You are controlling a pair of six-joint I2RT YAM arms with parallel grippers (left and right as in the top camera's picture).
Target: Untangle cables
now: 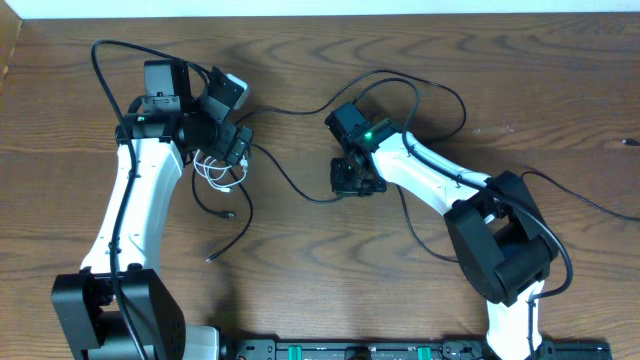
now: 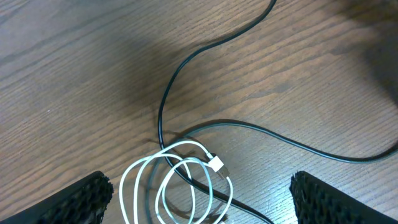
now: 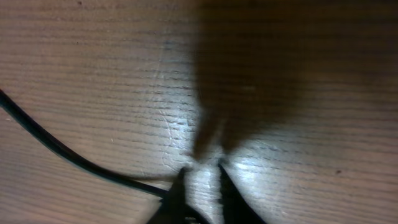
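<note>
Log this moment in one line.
left gripper: open over coiled white cord | right gripper: nearly closed at black cord, grip unclear | status: tangled

The table [image 2: 298, 68] is recorded as grained brown wood, satin-finished. White cord [image 2: 216, 164] and black cord [image 2: 163, 106] are sheathed smooth, slightly glossy. Left gripper [image 2: 199, 205] pads [image 2: 78, 200] are noted matt, studded.
</note>
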